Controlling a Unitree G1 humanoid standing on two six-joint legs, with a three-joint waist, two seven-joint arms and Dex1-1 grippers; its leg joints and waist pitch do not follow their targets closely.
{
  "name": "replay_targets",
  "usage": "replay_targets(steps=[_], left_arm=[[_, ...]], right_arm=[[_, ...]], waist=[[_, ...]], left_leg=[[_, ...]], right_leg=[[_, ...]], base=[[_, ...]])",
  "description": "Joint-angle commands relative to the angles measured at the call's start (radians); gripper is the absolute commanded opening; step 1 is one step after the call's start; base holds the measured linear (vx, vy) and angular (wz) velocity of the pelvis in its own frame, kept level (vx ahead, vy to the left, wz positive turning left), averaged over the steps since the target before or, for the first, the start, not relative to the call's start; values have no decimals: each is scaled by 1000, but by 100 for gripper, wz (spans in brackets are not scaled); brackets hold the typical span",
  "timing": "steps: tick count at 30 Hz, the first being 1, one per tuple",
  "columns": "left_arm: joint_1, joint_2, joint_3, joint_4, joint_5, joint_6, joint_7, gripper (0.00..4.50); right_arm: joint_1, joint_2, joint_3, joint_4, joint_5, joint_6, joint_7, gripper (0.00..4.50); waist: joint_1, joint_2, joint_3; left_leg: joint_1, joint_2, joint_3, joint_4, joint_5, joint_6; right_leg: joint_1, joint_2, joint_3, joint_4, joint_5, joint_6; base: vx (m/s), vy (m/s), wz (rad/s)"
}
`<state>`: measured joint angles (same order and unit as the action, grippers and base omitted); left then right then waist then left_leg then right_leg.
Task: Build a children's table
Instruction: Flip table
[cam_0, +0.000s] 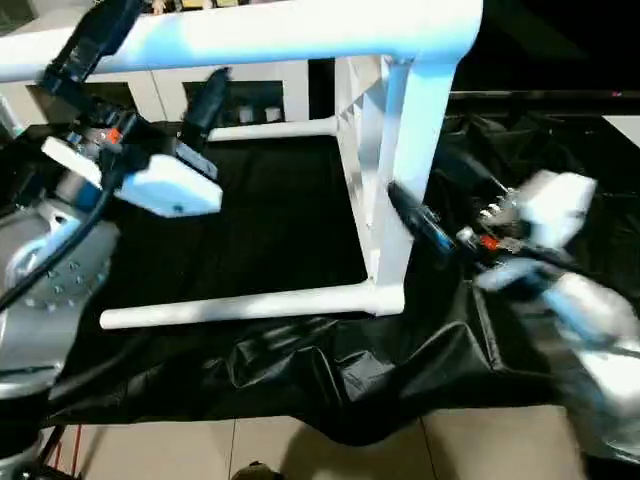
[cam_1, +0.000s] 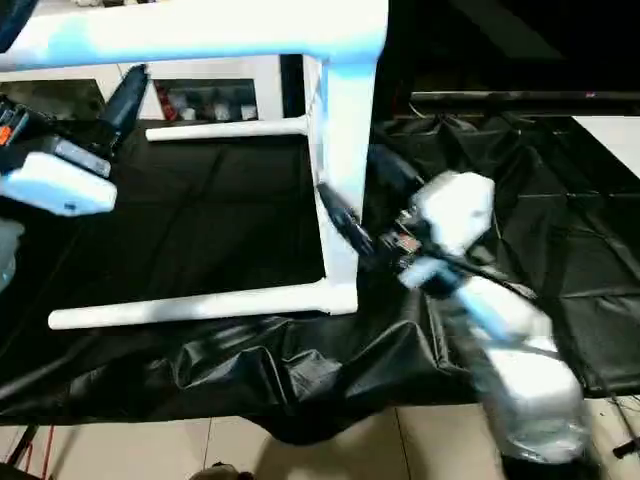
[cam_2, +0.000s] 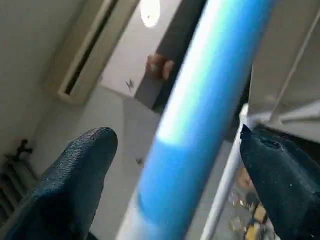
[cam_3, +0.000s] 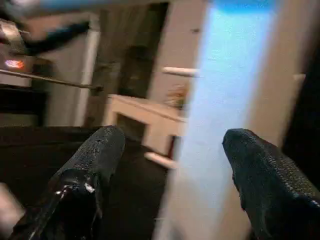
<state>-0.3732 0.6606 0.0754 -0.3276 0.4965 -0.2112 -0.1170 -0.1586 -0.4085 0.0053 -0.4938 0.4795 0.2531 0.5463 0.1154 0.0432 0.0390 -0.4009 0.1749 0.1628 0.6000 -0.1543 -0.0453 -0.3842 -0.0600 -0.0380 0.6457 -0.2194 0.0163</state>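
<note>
So the children's table (cam_0: 385, 180) is tipped on its side on the black sheet (cam_0: 300, 370), tabletop standing on edge, legs pointing off to the left. Left gripper (cam_2: 175, 165) is spread wide around the top leg (cam_0: 250, 35), not clamped. Right gripper (cam_3: 170, 165) is open too, straddling the tabletop's edge.

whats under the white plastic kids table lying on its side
Under the white plastic children's table, tipped on its side with tube legs pointing left, lies a crumpled black plastic sheet. Pale floor tiles show at its near edge; what the sheet covers is hidden.
</note>
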Motion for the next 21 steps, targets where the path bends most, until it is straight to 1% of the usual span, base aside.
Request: replay_targets(steps=[1,2,3,4,5,6,7,8,9,10,11,12,13,15,16,17,19,20,21], left_arm=[[-18,15,14,17,3,9,-13,450],[-24,18,12,26,3,10,-15,450],[-27,20,11,31,3,10,-16,450],[-34,20,10,39,2,14,-17,450],[-46,21,7,52,4,15,-16,450],[-50,21,7,56,5,15,-17,450],[-56,20,6,61,0,20,-23,450],[-67,19,6,68,-4,26,-28,450],[-78,19,6,74,-5,31,-29,433],[-87,20,6,80,-6,35,-32,422],[-89,20,6,81,-6,36,-32,422],[-103,23,3,92,-13,35,-43,422],[-105,24,3,93,-16,37,-47,410],[-109,27,3,95,-23,41,-55,384],[-108,33,0,94,-29,52,-73,373],[-107,34,0,94,-30,55,-79,373],[-106,35,-2,93,-28,63,-85,356],[-105,35,-3,94,-28,64,-87,335],[-105,33,-7,97,-30,76,-97,331]], right_arm=[[17,-25,-12,-46,98,63,54,357],[32,-44,-10,-70,147,94,80,357],[41,-55,-8,-84,174,112,95,357],[46,-67,9,-97,183,133,109,357],[45,-83,56,-105,143,148,123,357],[44,-87,71,-106,128,152,127,357],[40,-85,83,-104,117,150,128,357],[30,-76,96,-95,104,148,122,357],[17,-62,110,-81,86,147,110,360],[8,-49,123,-68,69,141,101,362],[6,-46,126,-64,65,140,99,362],[-12,-25,147,-43,36,128,84,362],[-14,-24,148,-43,40,130,82,362],[-19,-23,151,-45,55,138,78,362],[-27,-19,156,-42,53,139,74,362],[-32,-16,157,-38,49,137,72,362],[-40,-10,157,-33,39,131,68,362],[-41,-7,156,-32,41,131,67,362],[-52,13,147,-28,55,137,65,362]], waist=[[6,11,-52],[7,19,-52],[9,13,-51],[10,13,-50],[11,13,-50],[13,13,-50],[13,14,-49],[12,13,-49],[14,11,-49],[14,12,-49],[14,9,-49],[16,9,-48],[16,10,-48],[18,11,-48],[21,13,-50],[24,14,-51],[28,15,-51],[28,15,-51],[29,17,-53]], left_leg=[[33,43,-35,-77,-433,-48],[35,41,-37,-77,-437,-47],[35,44,-37,-77,-445,-45],[34,42,-38,-77,-443,-44],[33,41,-38,-77,-444,-45],[35,42,-38,-76,-447,-50],[33,42,-39,-77,-452,-54],[31,41,-40,-77,-453,-55],[31,41,-41,-77,-454,-56],[34,41,-42,-76,-461,-60],[32,41,-43,-77,-461,-60],[34,41,-44,-77,-468,-63],[35,41,-44,-77,-473,-66],[35,42,-45,-78,-479,-69],[36,43,-45,-78,-476,-69],[35,44,-45,-79,-471,-69],[34,44,-44,-79,-469,-71],[34,44,-44,-80,-469,-72],[34,44,-43,-79,-466,-72]], right_leg=[[7,-71,41,-100,-291,-106],[8,-71,40,-100,-293,-108],[8,-70,40,-102,-302,-103],[8,-71,40,-102,-312,-104],[7,-71,39,-102,-322,-103],[5,-72,39,-105,-344,-100],[3,-75,40,-106,-361,-99],[5,-76,39,-106,-368,-99],[2,-77,39,-107,-383,-97],[0,-77,39,-107,-391,-98],[1,-77,38,-107,-393,-98],[-2,-78,38,-107,-401,-100],[-5,-78,38,-107,-407,-102],[-3,-79,40,-106,-398,-100],[-4,-78,41,-105,-380,-101],[-4,-78,41,-103,-364,-102],[-4,-77,42,-101,-350,-104],[-4,-77,42,-100,-346,-105],[-4,-77,42,-100,-334,-107]], base=[[0,0,0],[0,0,0],[0,0,0],[0,0,0],[0,0,0],[0,0,0],[0,0,0],[0,0,0],[0,0,0],[0,0,0],[0,0,0],[0,0,0],[0,0,0],[0,0,0],[0,0,0],[0,0,0],[0,0,0],[0,0,0],[0,0,0]])
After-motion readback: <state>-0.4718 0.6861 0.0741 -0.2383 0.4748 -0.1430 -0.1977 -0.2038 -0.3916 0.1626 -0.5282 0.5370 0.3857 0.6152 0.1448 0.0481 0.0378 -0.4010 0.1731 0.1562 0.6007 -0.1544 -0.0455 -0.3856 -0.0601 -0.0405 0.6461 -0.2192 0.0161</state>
